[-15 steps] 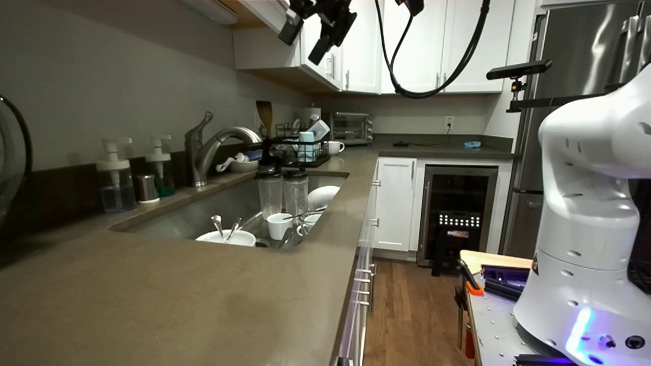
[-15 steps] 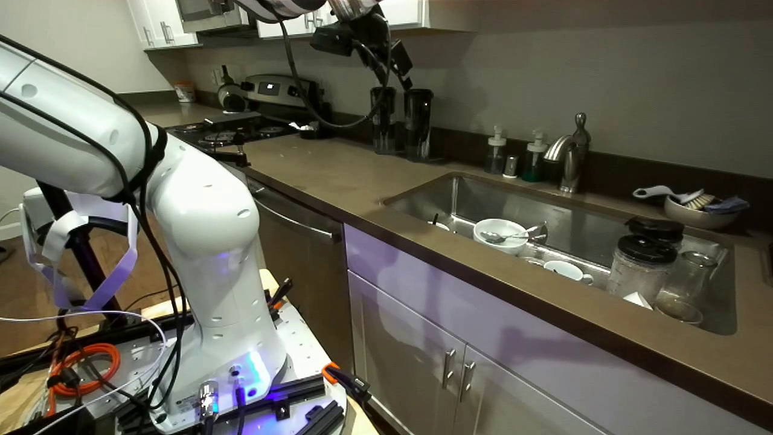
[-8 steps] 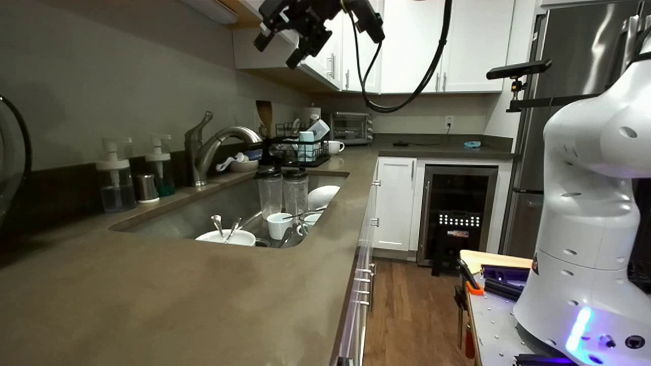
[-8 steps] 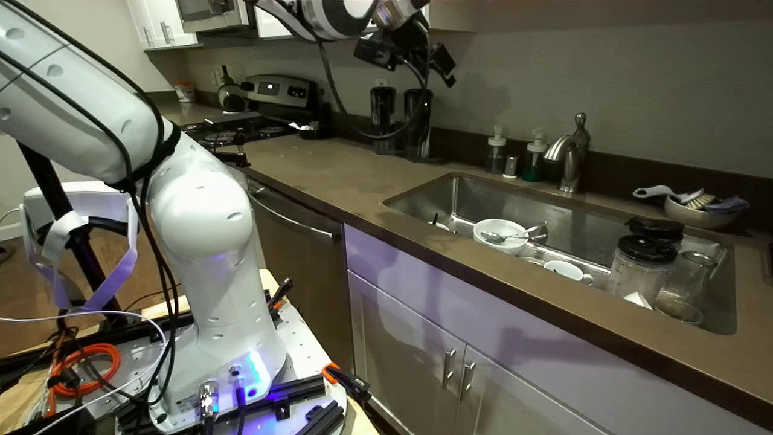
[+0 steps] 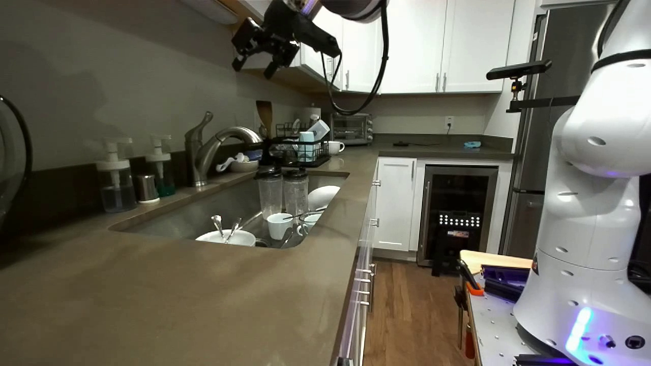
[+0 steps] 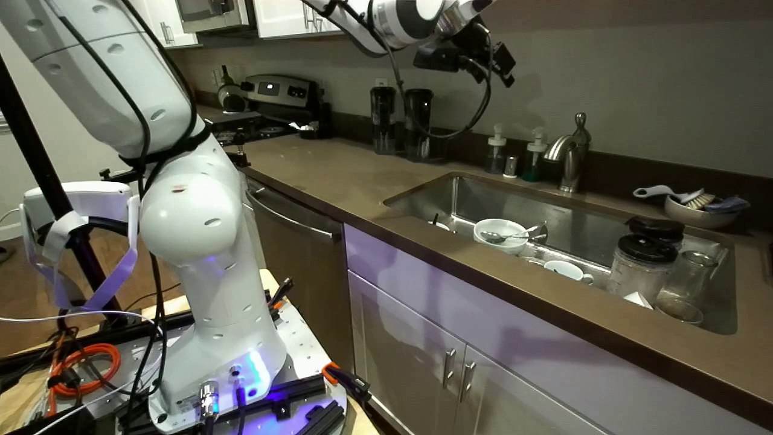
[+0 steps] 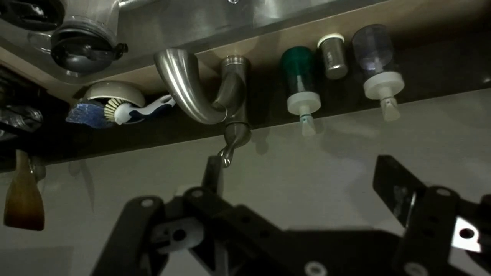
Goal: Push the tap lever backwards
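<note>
Wrist view: the gripper (image 7: 299, 163) hung with its jaws spread wide, holding nothing, one fingertip (image 7: 213, 174) just beside the lever (image 7: 236, 137) in line of sight only. Both exterior views placed the gripper above the tap (image 6: 570, 174) and well apart from it. The lever topped the tap between the spout (image 7: 187, 88) and the wall (image 7: 126, 168), at the back of the sink (image 6: 574, 223); in an exterior view its tip (image 5: 207, 117) leaned away from the wall. Approach looked to be the step in hand, the push not yet begun. Doing it well likely called for bringing the jaws together into one blunt prod, lowering it on the sink side of the lever, and clearing the spout and the green soap bottle (image 7: 299, 71). Contact high on the lever, then slow pressure toward the wall, promised the best leverage.
</note>
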`<control>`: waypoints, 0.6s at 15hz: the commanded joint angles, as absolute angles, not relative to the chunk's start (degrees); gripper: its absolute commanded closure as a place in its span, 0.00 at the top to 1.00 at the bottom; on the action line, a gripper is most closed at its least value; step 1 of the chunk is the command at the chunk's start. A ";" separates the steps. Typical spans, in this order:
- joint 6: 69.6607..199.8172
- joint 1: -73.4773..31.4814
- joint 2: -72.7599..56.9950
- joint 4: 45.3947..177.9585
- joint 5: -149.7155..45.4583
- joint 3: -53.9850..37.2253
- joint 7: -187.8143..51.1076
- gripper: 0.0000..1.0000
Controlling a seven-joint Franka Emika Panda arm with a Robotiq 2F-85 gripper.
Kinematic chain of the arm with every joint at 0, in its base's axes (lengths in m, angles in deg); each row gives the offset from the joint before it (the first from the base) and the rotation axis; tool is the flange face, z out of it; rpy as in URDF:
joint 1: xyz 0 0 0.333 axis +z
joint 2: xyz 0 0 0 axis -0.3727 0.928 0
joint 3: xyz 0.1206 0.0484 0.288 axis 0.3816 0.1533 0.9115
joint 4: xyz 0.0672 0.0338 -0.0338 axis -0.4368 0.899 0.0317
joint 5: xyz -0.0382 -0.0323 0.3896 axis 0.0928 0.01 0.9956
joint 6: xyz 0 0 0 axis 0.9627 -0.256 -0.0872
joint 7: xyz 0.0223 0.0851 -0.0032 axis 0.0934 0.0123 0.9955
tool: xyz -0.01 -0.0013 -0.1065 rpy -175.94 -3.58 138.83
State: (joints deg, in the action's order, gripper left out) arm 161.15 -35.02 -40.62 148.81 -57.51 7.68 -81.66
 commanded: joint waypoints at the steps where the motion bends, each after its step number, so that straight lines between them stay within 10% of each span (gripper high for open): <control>1: 160.75 -40.22 -30.77 137.38 -66.20 11.74 -87.93 1.00; 9: 156.90 -39.42 -17.35 121.49 -68.88 10.90 -92.69 1.00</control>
